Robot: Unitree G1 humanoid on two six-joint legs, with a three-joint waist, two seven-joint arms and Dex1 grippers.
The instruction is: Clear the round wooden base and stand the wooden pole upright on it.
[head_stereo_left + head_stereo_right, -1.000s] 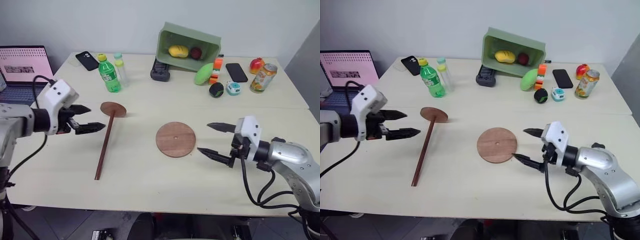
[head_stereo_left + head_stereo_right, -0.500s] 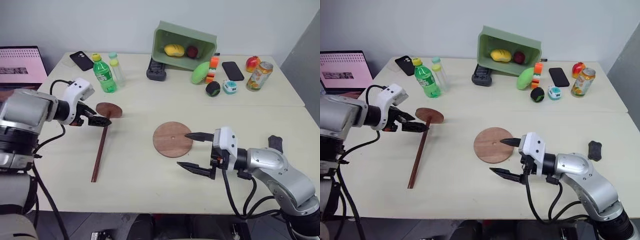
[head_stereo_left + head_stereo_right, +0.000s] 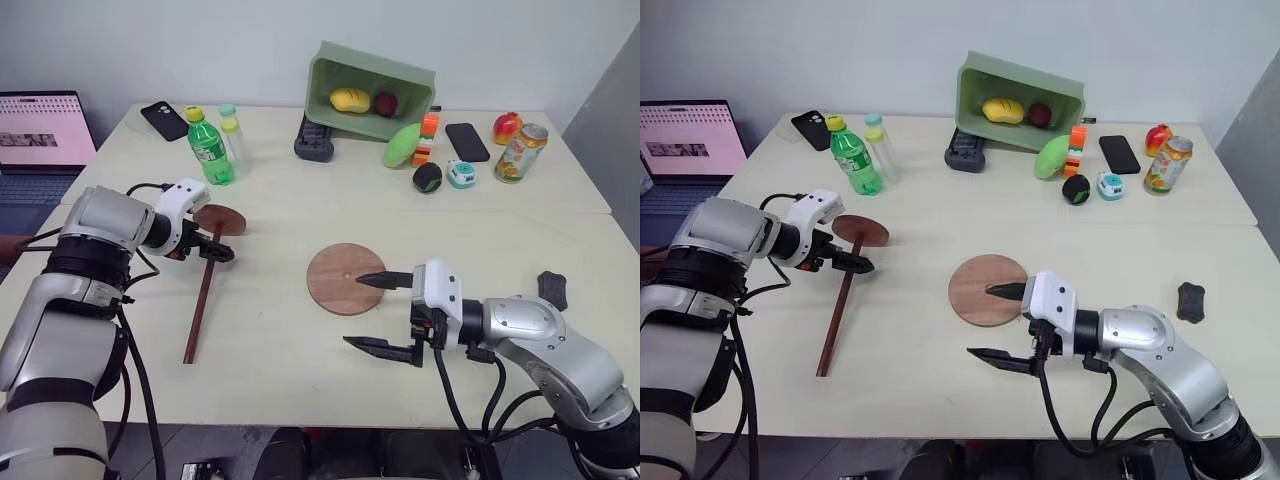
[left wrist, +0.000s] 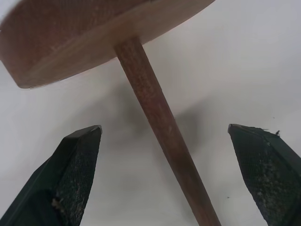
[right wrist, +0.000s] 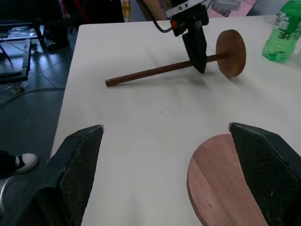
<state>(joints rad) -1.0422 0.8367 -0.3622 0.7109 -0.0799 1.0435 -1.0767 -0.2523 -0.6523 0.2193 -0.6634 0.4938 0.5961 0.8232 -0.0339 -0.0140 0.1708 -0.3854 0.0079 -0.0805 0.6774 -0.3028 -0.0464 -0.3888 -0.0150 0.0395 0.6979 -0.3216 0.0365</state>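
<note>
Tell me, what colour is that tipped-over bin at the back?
Pale green bin, clearest in the left eye view.

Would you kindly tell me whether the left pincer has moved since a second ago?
Yes. The left pincer has come down to the long thin dark reddish-brown wooden pole near its disc end, its open fingers straddling the rod.
</note>
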